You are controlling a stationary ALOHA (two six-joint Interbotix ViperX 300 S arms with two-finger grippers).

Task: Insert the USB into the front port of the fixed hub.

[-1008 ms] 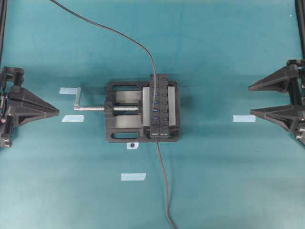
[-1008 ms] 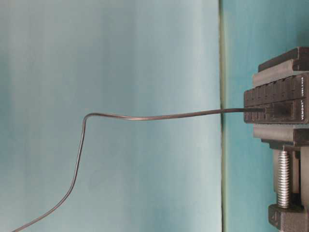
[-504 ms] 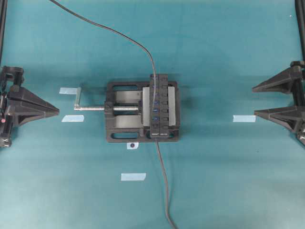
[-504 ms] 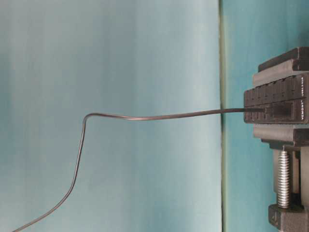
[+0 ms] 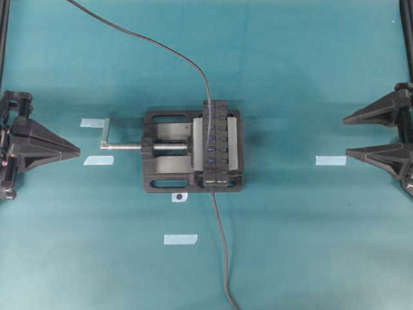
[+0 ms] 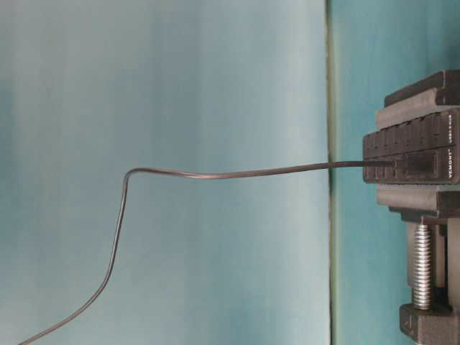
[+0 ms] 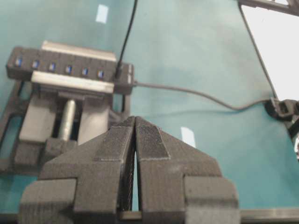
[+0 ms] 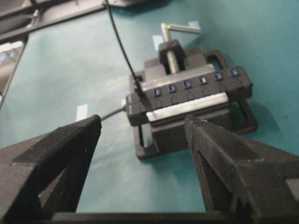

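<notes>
USB [image 8: 138, 88] sits plugged into fixed hub [image 5: 216, 143], far from both jaws.

fixed hub [image 5: 215, 143]: matt black plastic | vise [image 5: 161, 155]: rough black body, shiny metal screw [image 5: 139, 146] | table [image 5: 310, 77]: matt teal

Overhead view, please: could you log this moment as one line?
USB: seated in end port of fixed hub | left gripper: shut, away | right gripper: open, away
</notes>
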